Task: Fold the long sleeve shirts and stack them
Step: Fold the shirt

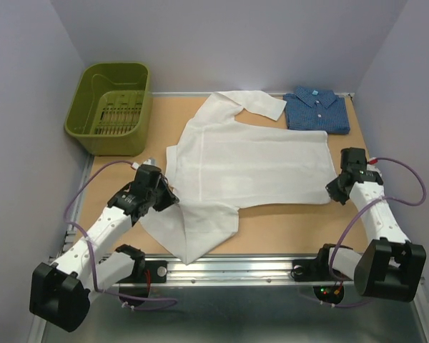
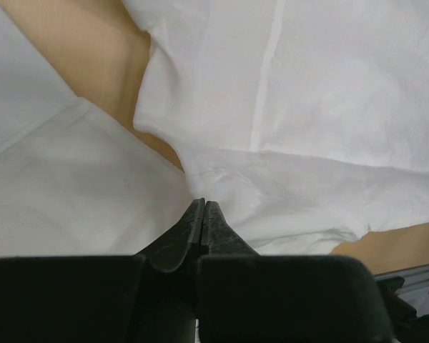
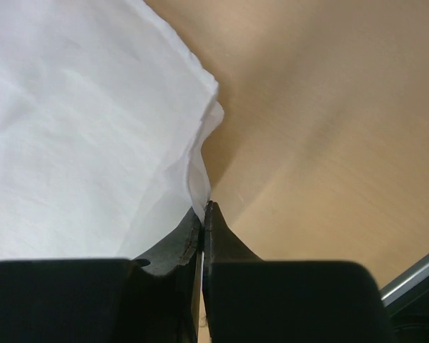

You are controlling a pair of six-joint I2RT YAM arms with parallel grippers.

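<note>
In the top view, you cannot see the fingertips of the left gripper (image 1: pixel 171 200). Its own housing covers them, along with the patch of the white shirt (image 1: pixel 250 161) beneath. The same applies to the right gripper (image 1: pixel 334 193).

In the left wrist view, the white shirt runs past 3 edges (top, left and right), so you cannot identify which part is shown. In both wrist views, the closed fingers conceal how much cloth lies between them.

The blue shirt (image 1: pixel 316 111) is folded. Its sleeves are tucked out of sight and its pattern is too fine to resolve.

The floor slots of the green basket (image 1: pixel 106 143) are too small to count.
</note>
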